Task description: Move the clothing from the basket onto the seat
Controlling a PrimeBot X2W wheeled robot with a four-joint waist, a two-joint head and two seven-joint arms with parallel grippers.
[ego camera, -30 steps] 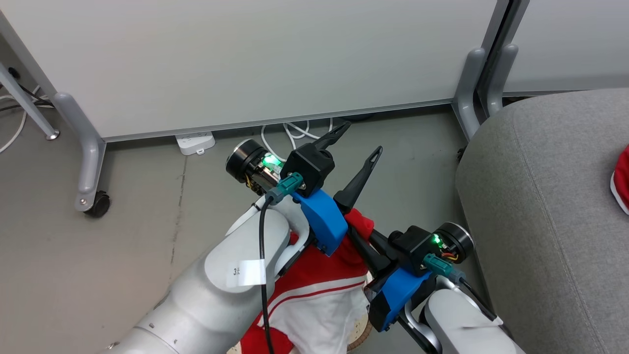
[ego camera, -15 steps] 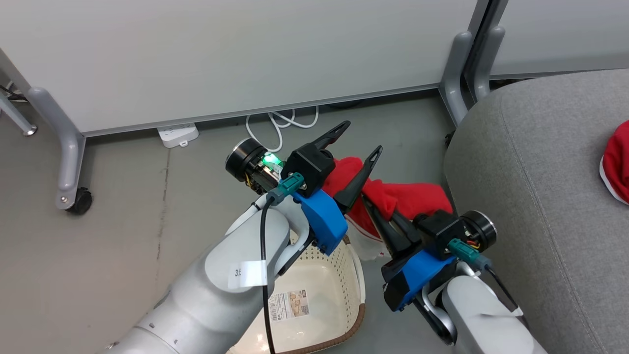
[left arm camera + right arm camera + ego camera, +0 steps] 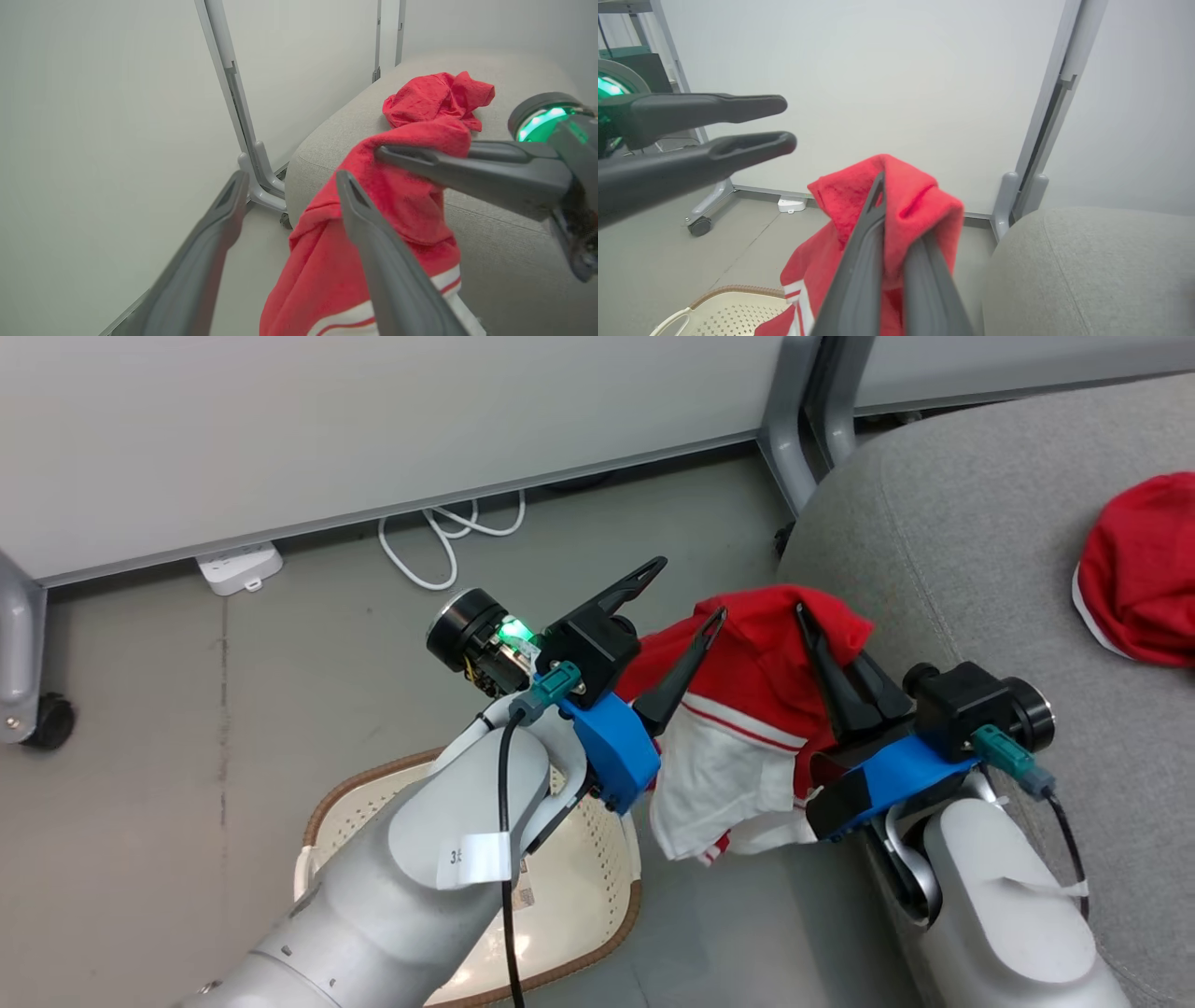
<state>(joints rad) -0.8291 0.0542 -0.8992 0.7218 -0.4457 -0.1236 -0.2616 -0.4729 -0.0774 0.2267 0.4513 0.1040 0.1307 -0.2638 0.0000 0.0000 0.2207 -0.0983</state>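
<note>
My right gripper (image 3: 817, 630) is shut on a red garment with white stripes (image 3: 747, 709), which hangs in the air between the basket and the seat's left edge. In the right wrist view the fabric (image 3: 920, 200) drapes over the shut right gripper (image 3: 896, 210). The left gripper (image 3: 686, 593) stands open just left of the cloth, holding nothing; its fingers (image 3: 359, 219) frame the hanging garment (image 3: 397, 196). A second red garment (image 3: 1144, 569) lies bunched on the grey seat (image 3: 934, 523). The cream basket (image 3: 373, 775) sits on the floor under my left arm, with no clothing visible in it.
White partition panels on grey feet (image 3: 794, 467) stand behind, one with a caster wheel (image 3: 47, 723). A white power strip (image 3: 241, 567) and a looped cable (image 3: 448, 532) lie on the grey floor by the partition.
The camera has swung right. My right gripper has lifted the red garment out of the basket and carried it right toward the seat. The left gripper has stayed open.
</note>
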